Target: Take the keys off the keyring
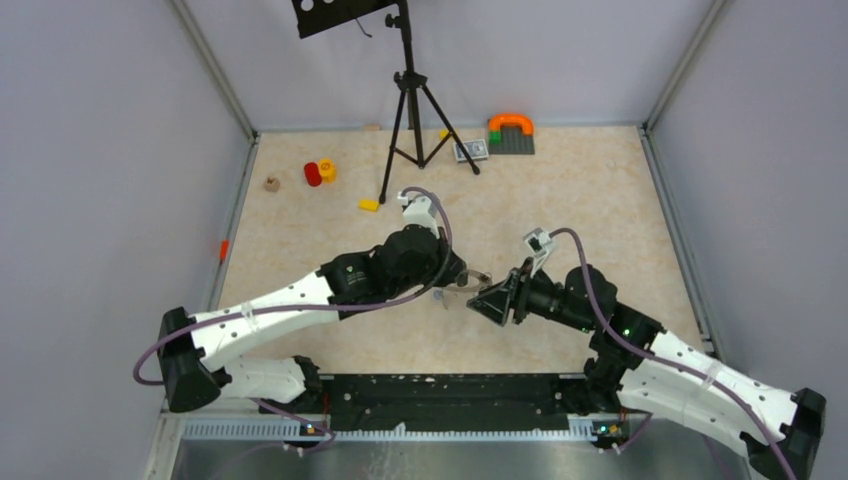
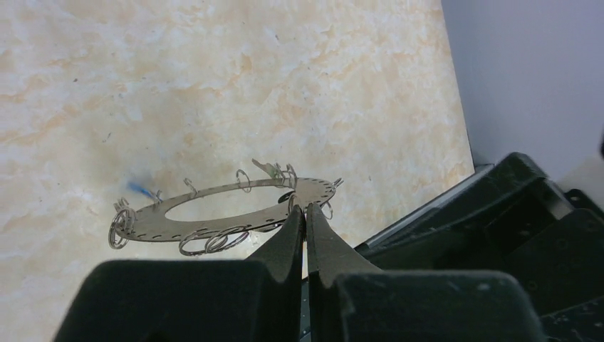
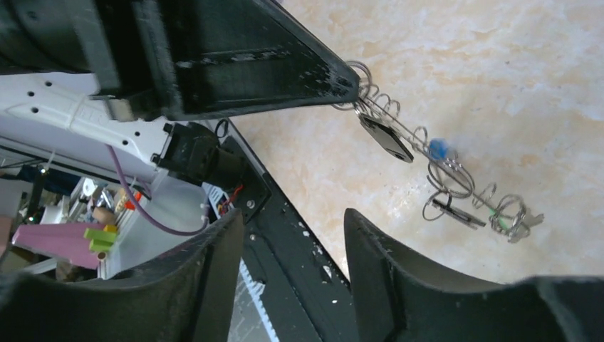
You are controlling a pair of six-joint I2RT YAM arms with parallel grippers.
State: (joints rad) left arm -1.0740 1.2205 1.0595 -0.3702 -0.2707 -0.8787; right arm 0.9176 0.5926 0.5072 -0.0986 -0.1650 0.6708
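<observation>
Holding the ring (image 2: 153,219) by its rim, the left jaws are pressed together on the metal at lower centre of the left wrist view. The ring juts out above the table (image 1: 600,200), apparently clear of it. The right jaws stand spread and empty at the bottom of the right wrist view, just short of the ring. The keys (image 3: 384,139) dangle along the ring on small loops: a black-headed one nearest the left jaws, then a blue tag (image 3: 438,149), and a green tag (image 3: 504,222) at lower right of that frame.

The risks, as I judge them:
- The pinch takes only a thin edge, so a tug from the right jaws could swivel the ring or pull it free.
- The keys are small and crowded, so one closing could catch two loops, or a loop instead of a key.
- The arms meet nose to nose at the middle of the top view, so a reach past the black key could strike the left jaws.

Room is good elsewhere. Bare table lies at the upper right of the top view. The tripod (image 1: 408,110) and toys (image 1: 320,172) stand near the top edge, well apart.
</observation>
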